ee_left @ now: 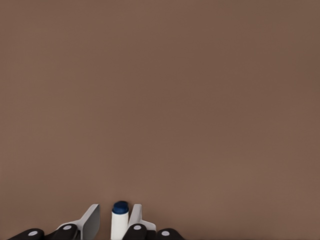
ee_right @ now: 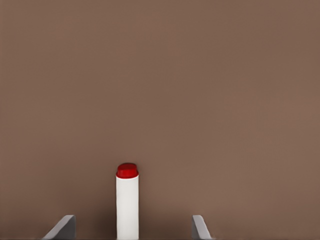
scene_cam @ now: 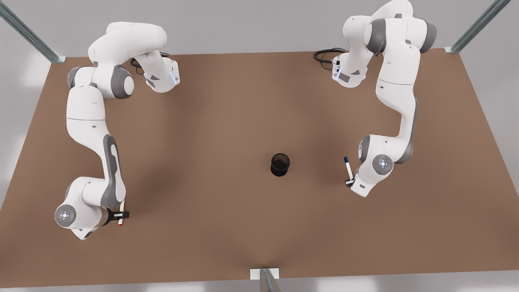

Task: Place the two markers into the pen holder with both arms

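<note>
Two claws, each at a marker. Left claw (ee_left: 114, 222), at the front view's right, straddles the blue marker (scene_cam: 347, 168), not yet gripping it. Right claw (ee_right: 131, 226) straddles the red marker (ee_right: 127, 205), fingers (ee_right: 62, 227) spread, not clamped. Pen holder (scene_cam: 280, 164) stands between them on the tabletop (scene_cam: 211, 134), well apart, awaiting both

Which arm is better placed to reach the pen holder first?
Left, probably. The left gripper, at the blue marker, is much closer to the pen holder. The right gripper is farther off, fingers open wide of the red marker.
</note>
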